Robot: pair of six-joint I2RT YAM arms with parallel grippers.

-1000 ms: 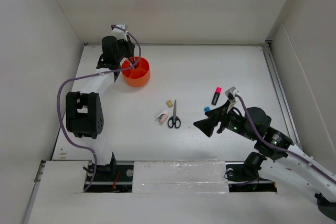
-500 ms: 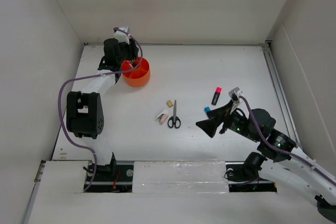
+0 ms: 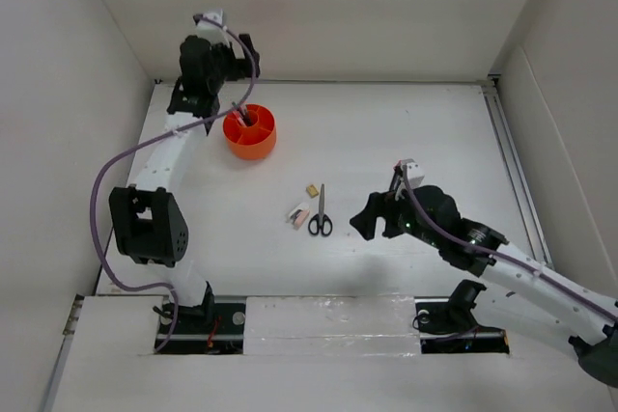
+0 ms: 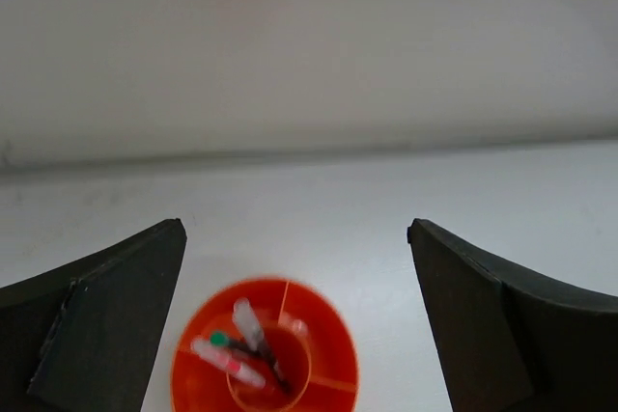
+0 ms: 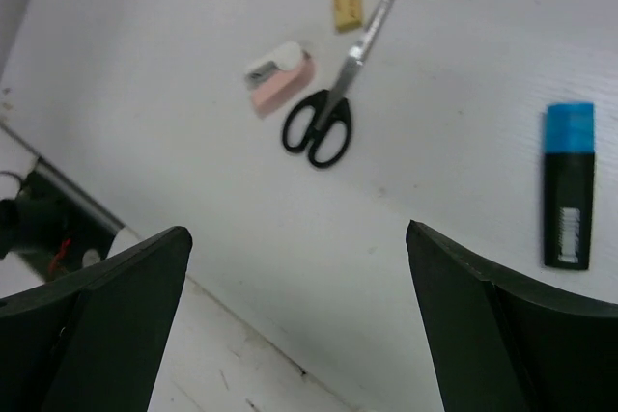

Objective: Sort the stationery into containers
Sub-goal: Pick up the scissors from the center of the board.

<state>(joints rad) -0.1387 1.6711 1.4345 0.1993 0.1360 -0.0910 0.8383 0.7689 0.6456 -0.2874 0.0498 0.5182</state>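
Short-walled round orange tub (image 3: 253, 149) upper left, pens (image 4: 230, 362) in central cup; left jaws apart, right jaws apart.

Erasers (image 3: 300, 212) crowd left side of scissors (image 3: 321, 211), tight there; table (image 3: 386, 123) btwn them & orange tub (image 3: 250, 132) bare.

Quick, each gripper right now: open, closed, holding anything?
Left gripper: open, jaws wide apart, holding nothing.
Right gripper: open, jaws wide apart, holding nothing.
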